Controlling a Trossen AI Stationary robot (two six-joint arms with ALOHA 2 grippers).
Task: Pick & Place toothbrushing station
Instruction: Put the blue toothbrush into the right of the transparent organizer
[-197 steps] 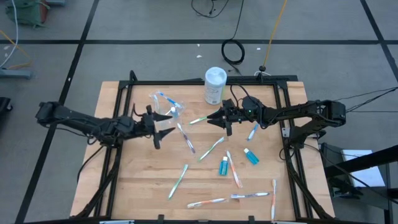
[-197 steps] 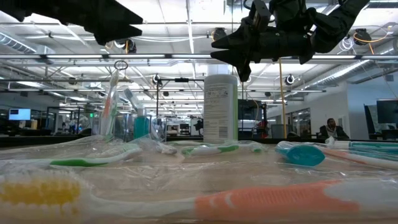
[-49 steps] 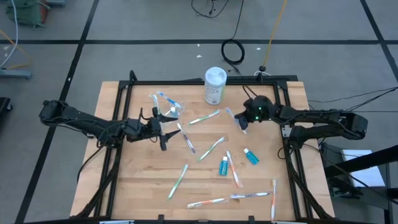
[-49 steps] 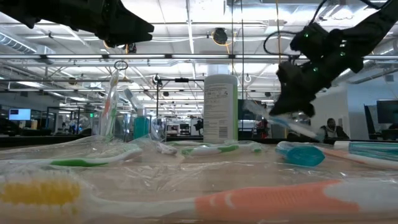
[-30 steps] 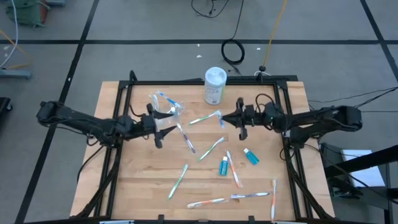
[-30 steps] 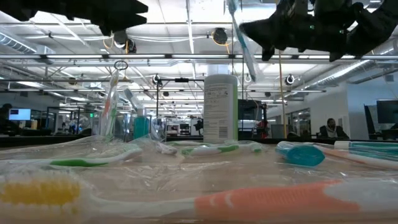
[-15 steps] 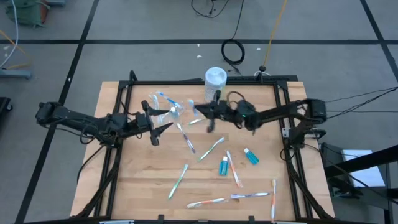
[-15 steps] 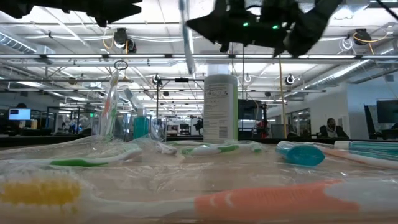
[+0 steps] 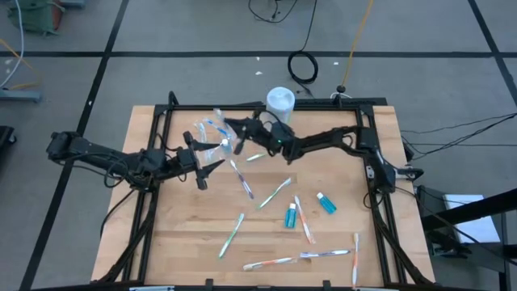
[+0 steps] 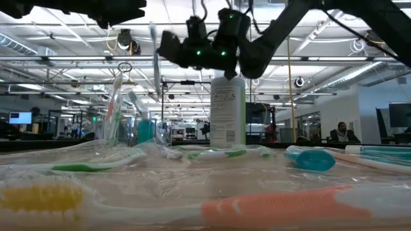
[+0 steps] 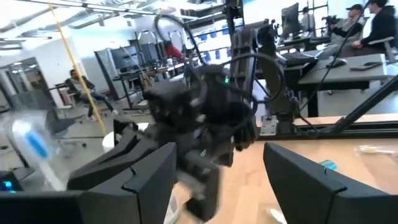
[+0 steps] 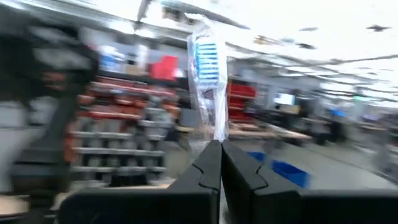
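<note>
the right hand (image 9: 229, 128) is pinched tight on a wrapped blue toothbrush (image 12: 206, 68), held in the air near the back of the desk (image 9: 161, 234), just over the cup (image 9: 216, 142). in the right wrist view the brush stands straight out from the closed fingers (image 12: 202, 177), bristle head at the far end, its long axis in line with the fingers. in the low view it hangs close to upright.

the left hand (image 9: 203, 164) hovers just beside the cup, toward the desk's left edge, its fingers (image 11: 140, 168) spread wide with nothing between them.

the cup lies near the back left of the desk, with a few brushes in it; whether it is tipped i cannot tell.

the other brushes lie flat and scattered. a green one (image 9: 275, 192) in the middle runs diagonally. another green one (image 9: 231, 235) toward the front points the same slanted way. an orange one (image 9: 304, 220) runs nearly front to back. two lie along the front edge, and one by the front right corner.

two teal tubes (image 9: 290, 216) lie right of the middle.

a white canister (image 9: 280, 103) stands at the back edge; its label has small print, too fine to read.
</note>
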